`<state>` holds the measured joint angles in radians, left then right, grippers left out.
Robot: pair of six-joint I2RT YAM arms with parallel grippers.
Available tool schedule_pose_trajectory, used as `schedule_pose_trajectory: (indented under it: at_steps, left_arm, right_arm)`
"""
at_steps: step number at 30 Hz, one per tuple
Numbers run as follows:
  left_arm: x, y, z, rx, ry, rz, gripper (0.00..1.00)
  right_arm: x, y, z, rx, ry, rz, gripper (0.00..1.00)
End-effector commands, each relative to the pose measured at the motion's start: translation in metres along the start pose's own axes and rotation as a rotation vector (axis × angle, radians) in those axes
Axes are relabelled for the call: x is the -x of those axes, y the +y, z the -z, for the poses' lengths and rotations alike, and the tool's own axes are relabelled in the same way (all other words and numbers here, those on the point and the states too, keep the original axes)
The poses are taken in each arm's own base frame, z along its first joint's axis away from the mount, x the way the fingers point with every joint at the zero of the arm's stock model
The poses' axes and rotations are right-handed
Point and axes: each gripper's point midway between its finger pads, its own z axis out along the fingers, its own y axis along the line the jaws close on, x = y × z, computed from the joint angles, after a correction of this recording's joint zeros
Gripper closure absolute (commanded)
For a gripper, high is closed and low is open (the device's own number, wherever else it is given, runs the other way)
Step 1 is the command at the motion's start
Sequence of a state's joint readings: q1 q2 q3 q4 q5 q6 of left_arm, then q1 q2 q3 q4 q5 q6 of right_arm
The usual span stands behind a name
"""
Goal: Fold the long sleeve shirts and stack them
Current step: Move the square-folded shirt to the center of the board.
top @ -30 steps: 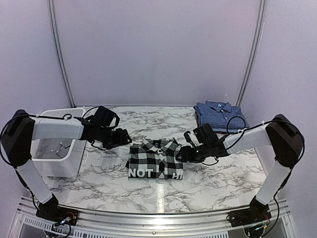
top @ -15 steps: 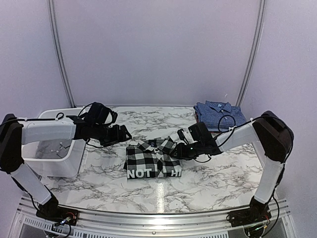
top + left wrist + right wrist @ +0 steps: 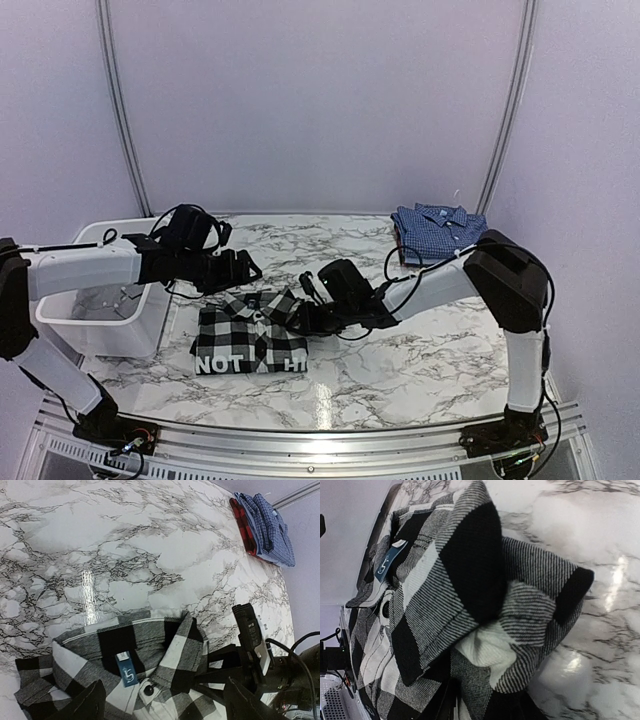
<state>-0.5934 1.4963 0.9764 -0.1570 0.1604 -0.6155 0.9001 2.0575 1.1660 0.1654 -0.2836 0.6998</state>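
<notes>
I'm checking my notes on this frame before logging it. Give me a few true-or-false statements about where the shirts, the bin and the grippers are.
1. The black-and-white shirt lies folded on the table, lettering toward the arm bases. True.
2. The blue shirt is stacked on it. False: it lies apart, at the far right corner.
3. The left gripper is open above the collar. True.
4. The white bin stands at the table's right. False: it stands at the left.
5. The right gripper hangs clear of both shirts. False: it grips the black-and-white shirt's right edge.
</notes>
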Motion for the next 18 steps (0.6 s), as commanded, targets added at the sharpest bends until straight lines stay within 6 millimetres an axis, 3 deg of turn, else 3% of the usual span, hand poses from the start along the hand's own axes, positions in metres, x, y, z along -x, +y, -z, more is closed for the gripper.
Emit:
schedule_pose_trajectory:
  at_steps: [1,7,12,15,18]
  left_arm:
    - [-0.003,-0.001,0.013,-0.010,0.005,-0.013,0.16]
    - [0.002,-0.008,0.020,-0.031,-0.009,-0.018,0.16]
    - [0.006,-0.013,0.024,-0.045,-0.020,-0.028,0.15]
    - [0.011,-0.018,0.025,-0.058,-0.024,-0.030,0.15]
    - [0.015,-0.024,0.025,-0.071,-0.028,-0.038,0.15]
  right_arm:
    - [-0.006,0.026,-0.017,0.029,-0.014,-0.025,0.68]
    - [0.002,0.030,-0.007,0.000,-0.052,-0.012,0.62]
    - [0.026,0.028,0.023,-0.052,-0.119,0.023,0.47]
    - [0.040,0.014,0.048,-0.128,-0.165,0.037,0.37]
    - [0.056,-0.018,0.077,-0.239,-0.221,0.030,0.34]
